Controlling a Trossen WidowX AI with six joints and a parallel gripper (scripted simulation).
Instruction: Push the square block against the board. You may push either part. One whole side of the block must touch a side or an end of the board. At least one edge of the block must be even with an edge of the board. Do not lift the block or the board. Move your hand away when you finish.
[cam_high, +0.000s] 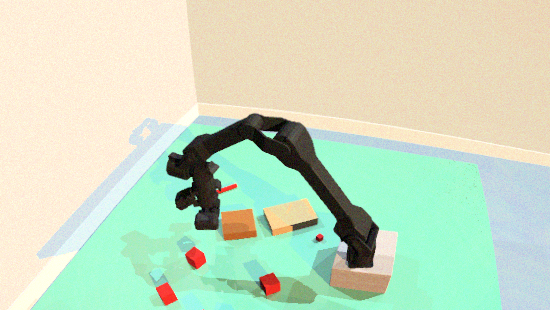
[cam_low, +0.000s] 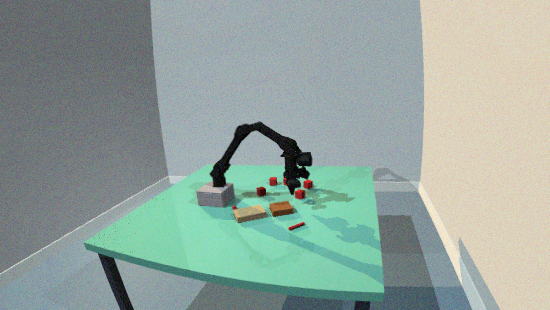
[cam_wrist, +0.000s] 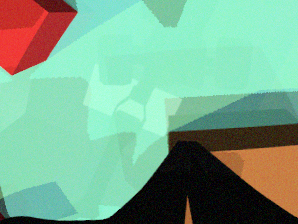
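Observation:
The orange square block (cam_high: 239, 223) (cam_low: 281, 209) (cam_wrist: 270, 172) lies flat on the table. The tan board (cam_high: 290, 216) (cam_low: 250, 214) lies flat beside it, on the side nearer the arm's base. A narrow strip of table shows between the two, so they are apart. The board is turned slightly relative to the block. My gripper (cam_high: 206, 226) (cam_low: 292, 192) (cam_wrist: 186, 151) is shut and empty. Its tips are near the block's side away from the board and appear above the table. In the wrist view they cover part of the block's edge; whether they touch it cannot be told.
Red cubes (cam_high: 195, 257) (cam_high: 166, 293) (cam_high: 269, 283) (cam_low: 299, 194) (cam_wrist: 25, 37) stand around the block. A red stick (cam_high: 228, 188) (cam_low: 296, 226) lies on the block's other side. A small red piece (cam_high: 319, 237) lies between the board and the pale base block (cam_high: 360, 280) (cam_low: 215, 195).

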